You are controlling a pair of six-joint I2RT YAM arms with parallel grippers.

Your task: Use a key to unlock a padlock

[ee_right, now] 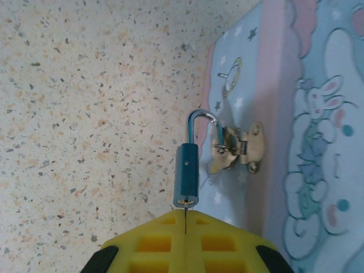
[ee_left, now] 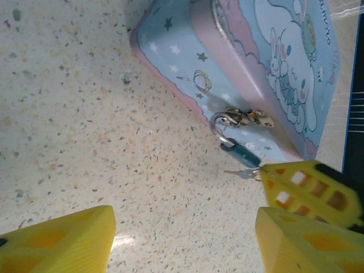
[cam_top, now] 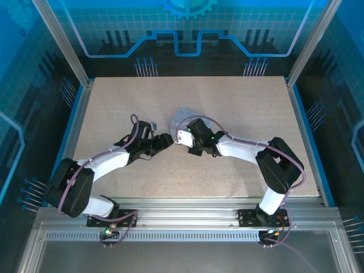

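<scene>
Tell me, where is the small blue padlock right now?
In the right wrist view the padlock sits mid-frame, hooked on the brass hasp of the cartoon tin box, the key in its bottom end pinched by the right end effector.

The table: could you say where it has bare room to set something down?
Bare: the far table strip behind the tin box, and the stretches along both side edges. Crowded: the centre, where left gripper and right gripper converge.
</scene>
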